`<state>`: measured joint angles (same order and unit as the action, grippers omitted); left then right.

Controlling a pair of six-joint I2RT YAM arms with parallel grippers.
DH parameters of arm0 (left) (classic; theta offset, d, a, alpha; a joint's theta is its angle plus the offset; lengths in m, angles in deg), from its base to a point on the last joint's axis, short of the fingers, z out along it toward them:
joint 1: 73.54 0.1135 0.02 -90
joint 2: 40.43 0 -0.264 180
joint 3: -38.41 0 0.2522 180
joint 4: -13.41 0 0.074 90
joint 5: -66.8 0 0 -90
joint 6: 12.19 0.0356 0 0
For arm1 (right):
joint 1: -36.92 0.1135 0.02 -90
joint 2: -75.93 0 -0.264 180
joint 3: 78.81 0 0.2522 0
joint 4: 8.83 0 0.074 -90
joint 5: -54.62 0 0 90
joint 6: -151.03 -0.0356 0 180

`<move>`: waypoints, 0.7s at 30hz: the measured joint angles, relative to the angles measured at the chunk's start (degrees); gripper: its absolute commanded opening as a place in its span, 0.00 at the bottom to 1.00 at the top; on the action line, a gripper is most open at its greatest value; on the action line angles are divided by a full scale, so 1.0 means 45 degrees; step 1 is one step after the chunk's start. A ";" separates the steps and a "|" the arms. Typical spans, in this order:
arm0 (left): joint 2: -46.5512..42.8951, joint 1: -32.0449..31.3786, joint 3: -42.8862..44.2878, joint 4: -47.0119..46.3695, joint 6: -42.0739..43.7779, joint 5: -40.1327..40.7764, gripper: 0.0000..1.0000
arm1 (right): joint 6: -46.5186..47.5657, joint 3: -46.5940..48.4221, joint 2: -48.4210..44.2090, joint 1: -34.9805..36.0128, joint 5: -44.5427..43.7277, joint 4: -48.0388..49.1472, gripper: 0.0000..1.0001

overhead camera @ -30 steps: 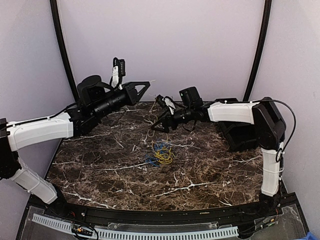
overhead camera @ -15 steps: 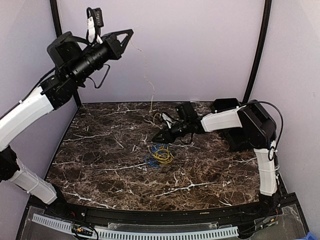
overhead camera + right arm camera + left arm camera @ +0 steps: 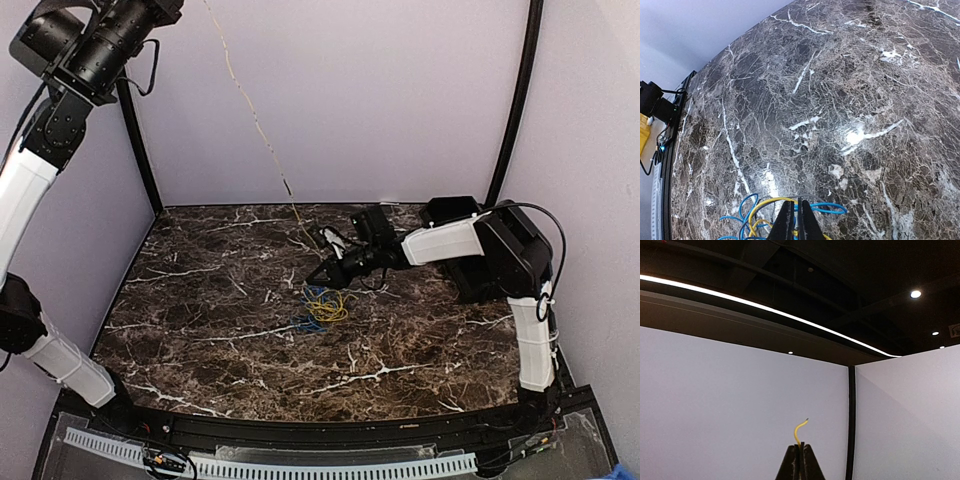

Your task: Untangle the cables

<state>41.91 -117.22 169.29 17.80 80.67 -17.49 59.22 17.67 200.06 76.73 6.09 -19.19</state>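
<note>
On the marble table, near its middle, the cables are seen as a yellow and blue bundle, pinched by the right gripper, its fingers pressed together. One yellow strand is stretched steeply upward, its end clamped in the left gripper, held high.

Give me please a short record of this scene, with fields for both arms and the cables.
left fingers: shut on the end of one yellow cable, held high
yellow cable path: stretched down towards the cable bundle
right fingers: shut, low at the cable bundle; grip unclear
cable bundle: blue and yellow loops lying on the marble table
</note>
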 measured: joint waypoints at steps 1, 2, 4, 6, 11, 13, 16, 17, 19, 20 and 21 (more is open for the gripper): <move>0.0165 0.0000 0.0262 0.0039 0.0160 0.0039 0.00 | -0.0005 0.0000 0.0000 0.0000 -0.0078 -0.0063 0.15; 0.0345 0.0000 0.0607 0.0141 0.0335 0.0097 0.00 | 0.0015 0.0000 0.0000 0.0000 -0.0185 -0.0131 0.19; 0.0709 0.0000 0.1428 0.0287 0.0714 0.0209 0.00 | 0.0058 0.0000 0.0000 0.0000 -0.0389 -0.0209 0.24; 0.0797 0.0000 0.1938 0.0287 0.1049 0.0282 0.00 | 0.0097 0.0000 0.0010 0.0000 -0.0593 -0.0296 0.26; 0.0486 0.0000 0.2317 -0.0058 0.1579 0.0544 0.00 | 0.0160 0.0146 0.0112 -0.0039 -0.0797 -0.0627 0.30; 0.0330 0.0000 0.2317 -0.0126 0.1666 0.0622 0.00 | 0.0175 0.0223 0.0131 -0.0053 -0.0884 -0.0772 0.36; 0.0199 0.0000 0.2317 -0.0282 0.1807 0.0704 0.00 | 0.0253 0.0325 0.0131 -0.0083 -0.1035 -0.0976 0.40; 0.0175 0.0000 0.2317 -0.0291 0.1894 0.0724 0.00 | 0.0257 0.0364 0.0136 -0.0107 -0.1107 -0.1078 0.40; 0.0117 0.0000 0.2317 -0.0316 0.2079 0.0826 0.00 | 0.0350 0.0413 0.0136 -0.0180 -0.1234 -0.1205 0.39; 0.0092 0.0000 0.2312 -0.0321 0.2205 0.0884 0.00 | 0.0408 0.0432 0.0136 -0.0194 -0.1248 -0.1311 0.38; 0.0039 0.0000 0.2293 -0.0345 0.2327 0.0962 0.00 | 0.0452 0.0452 0.0136 -0.0335 -0.1234 -0.1447 0.37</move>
<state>42.09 -117.22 179.61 16.25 91.14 -13.16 61.25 19.70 200.68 75.22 0.54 -25.71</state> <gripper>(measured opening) 0.019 0.391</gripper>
